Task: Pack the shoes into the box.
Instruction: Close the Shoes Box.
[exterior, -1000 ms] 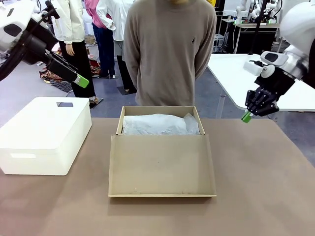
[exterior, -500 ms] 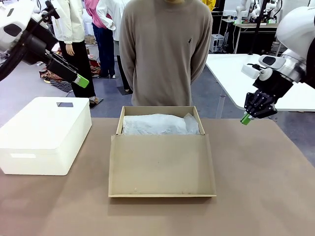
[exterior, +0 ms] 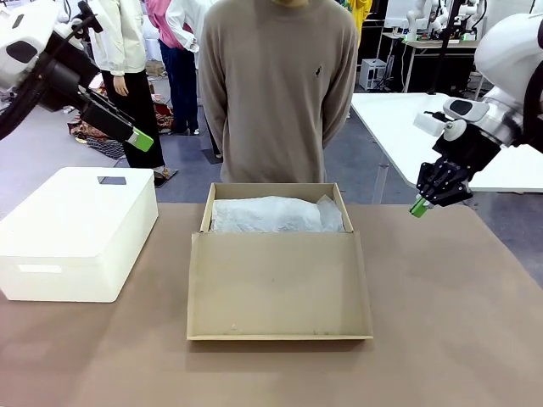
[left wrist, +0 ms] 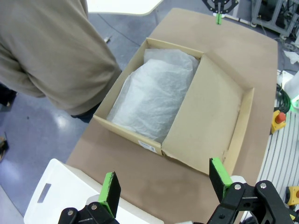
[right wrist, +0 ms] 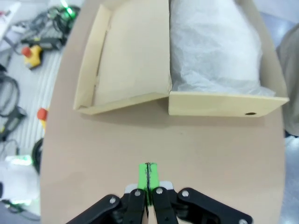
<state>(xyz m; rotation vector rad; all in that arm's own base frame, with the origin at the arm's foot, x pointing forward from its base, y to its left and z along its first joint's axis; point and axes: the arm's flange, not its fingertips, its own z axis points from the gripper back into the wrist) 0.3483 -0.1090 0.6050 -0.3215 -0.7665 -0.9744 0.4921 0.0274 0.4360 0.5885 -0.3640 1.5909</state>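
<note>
The tan cardboard box (exterior: 206, 216) sits open mid-table, its flap lid (exterior: 278, 287) folded flat toward my side. White tissue paper (exterior: 276, 214) fills the inside and hides whatever lies under it; the shoes are hidden or out of view. My left gripper (exterior: 140, 140) hangs open high over the table's far left, and in its wrist view the left gripper (left wrist: 163, 175) looks down at the box (left wrist: 125, 133). My right gripper (exterior: 417, 206) is shut on nothing, above the table's far right edge; its wrist view shows the right gripper (right wrist: 148, 170) over bare tabletop beside the box (right wrist: 224, 103).
A larger white rounded box (exterior: 76, 229) stands at the left of the table. A person in a tan sweater (exterior: 276, 85) stands right behind the cardboard box, arms behind the back. A white table (exterior: 399, 127) lies beyond the right corner.
My right gripper has drifted slightly left and down, still shut. The person has shifted a little to the left. The left arm and box have not moved.
</note>
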